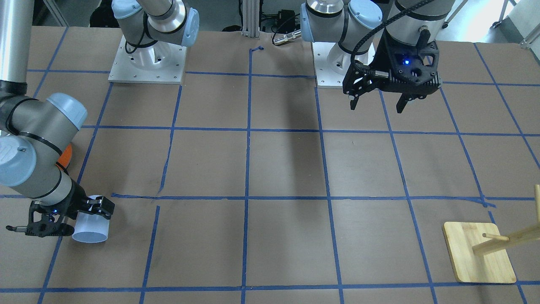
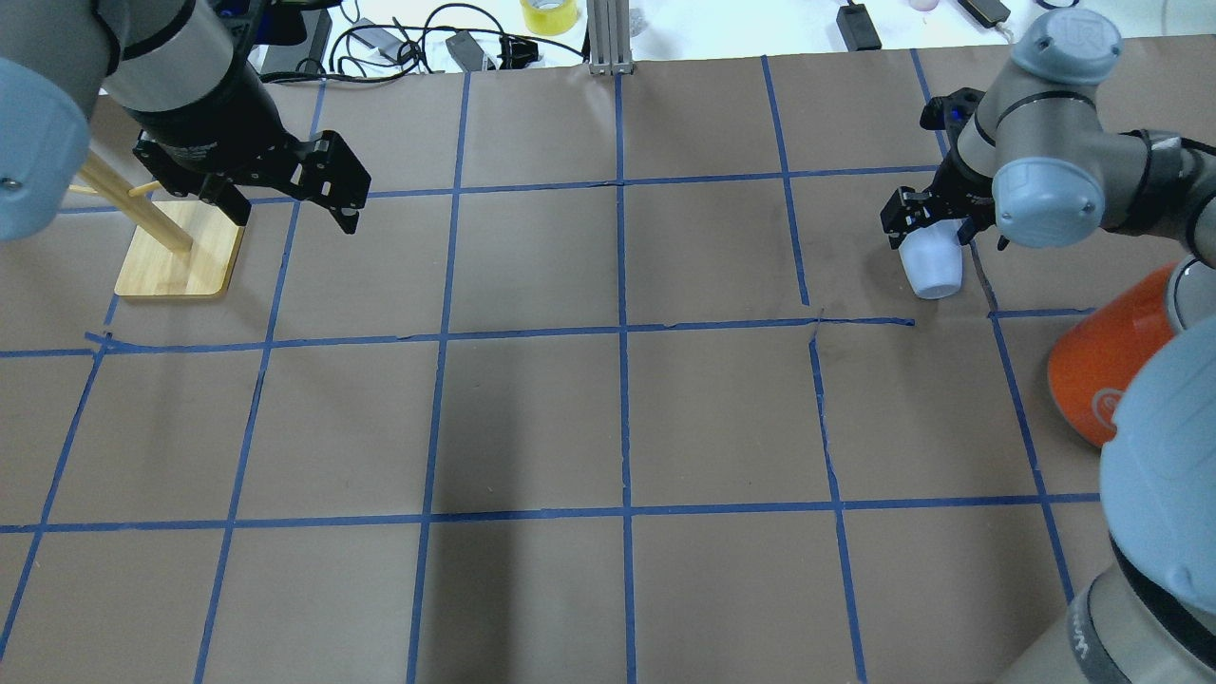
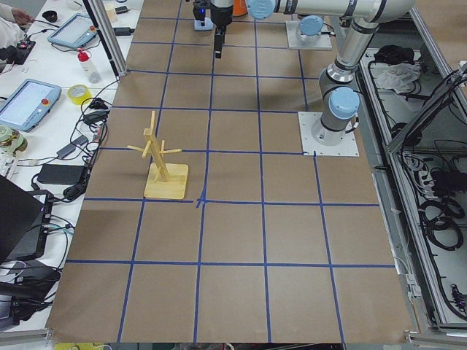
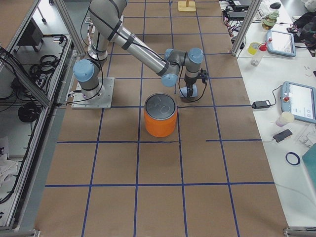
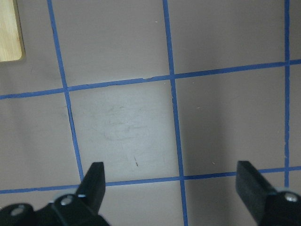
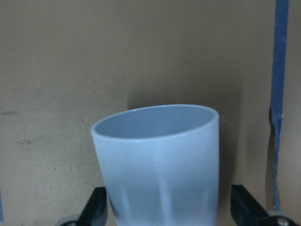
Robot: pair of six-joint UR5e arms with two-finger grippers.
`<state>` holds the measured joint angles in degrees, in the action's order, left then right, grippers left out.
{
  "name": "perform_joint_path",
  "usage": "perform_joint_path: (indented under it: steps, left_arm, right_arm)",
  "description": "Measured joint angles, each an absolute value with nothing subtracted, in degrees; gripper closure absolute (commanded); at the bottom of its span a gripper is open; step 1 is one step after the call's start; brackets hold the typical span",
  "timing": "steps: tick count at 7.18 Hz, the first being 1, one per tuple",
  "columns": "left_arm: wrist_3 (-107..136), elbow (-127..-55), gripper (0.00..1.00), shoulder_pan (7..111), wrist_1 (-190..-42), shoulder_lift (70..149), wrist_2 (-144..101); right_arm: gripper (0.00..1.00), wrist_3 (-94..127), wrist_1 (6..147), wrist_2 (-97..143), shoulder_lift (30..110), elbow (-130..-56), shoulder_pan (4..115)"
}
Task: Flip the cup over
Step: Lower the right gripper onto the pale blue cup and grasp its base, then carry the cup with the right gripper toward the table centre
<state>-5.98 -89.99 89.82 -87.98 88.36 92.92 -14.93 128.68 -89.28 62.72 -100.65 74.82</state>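
The right hand [image 6: 168,200] is open over the cup [image 1: 92,228], which lies on its side on the bench [image 1: 287,169], mouth pointing away from the robot, near the orange can [image 4: 160,123]. The left hand [image 5: 170,173] hangs well apart, its 2 fingers spread wide.

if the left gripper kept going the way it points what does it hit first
Probably the bare table: the left gripper points down at it, wooden stand off to the side.

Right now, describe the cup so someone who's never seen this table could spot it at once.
Find the big orange can at the robot's right. Close by, between the right gripper's fingers, is the cup: small, pale blue-white, smooth and handleless, far smaller than the can.
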Motion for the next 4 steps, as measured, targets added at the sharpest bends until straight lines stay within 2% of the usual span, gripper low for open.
perform_joint_path:
  steps: [2, 4]
  left_arm:
    - [-6.0, -90.0, 0.0, 89.8, -88.0, 88.4, 92.9]
    - [-6.0, -90.0, 0.0, 89.8, -88.0, 88.4, 92.9]
  right_arm:
    - [0.35, -14.9, 129.0, -89.3, 62.1, -100.8, 74.5]
    - [0.4, -14.8, 128.9, -89.2, 62.0, -100.5, 74.4]
